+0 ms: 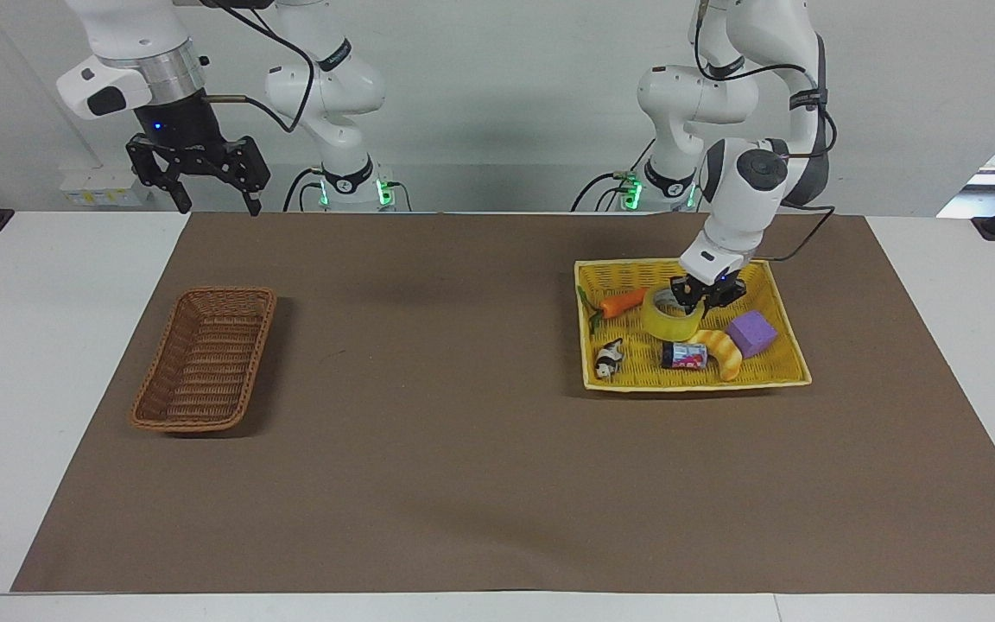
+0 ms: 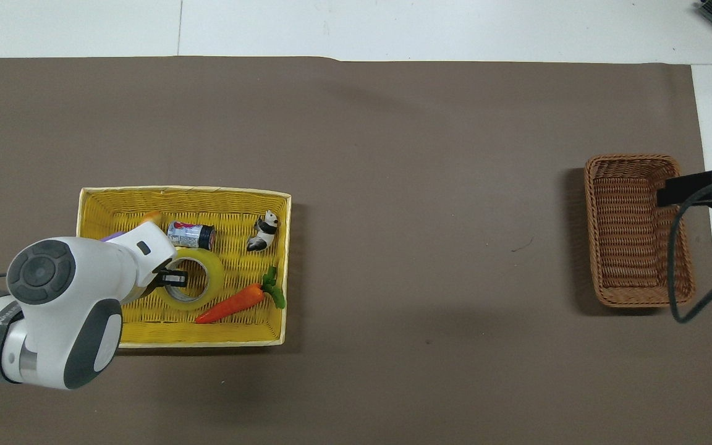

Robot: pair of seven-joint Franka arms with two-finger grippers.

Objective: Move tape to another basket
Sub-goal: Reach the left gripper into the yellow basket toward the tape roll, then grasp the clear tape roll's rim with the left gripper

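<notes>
left gripper [image 1: 703,298] is down in the yellow woven basket [image 1: 778,298], jaws clamped on the wall of the packing tape roll [image 1: 668,318], one finger inside the core hole, one outside, on the side of the roll toward the left arm's end of the table. the roll sits in the middle of the yellow basket, looks a bit tilted as if one edge is coming up. packed close round it: toy carrot [image 1: 623,302] just beside it, small can [image 1: 684,354] and toy bread [image 1: 721,350] toward the basket's edge away from the robots, purple block [image 1: 751,333] near the gripper, panda figure [image 1: 608,358] at a corner. brown wicker basket [image 1: 206,360] is well apart at the right arm's end of the brown mat [image 1: 463,449], nothing in it. right gripper [image 1: 201,173] waits high over the table edge by its base, jaws wide open, holding nothing. step in hand: lifting the tape out. judgement: lift straight up until the roll clears the yellow rim before travelling sideways, else it may drag the can or bread. a one-wall pinch lets the roll swing, so go slow, and release low over the wicker basket's middle since it is narrow.
</notes>
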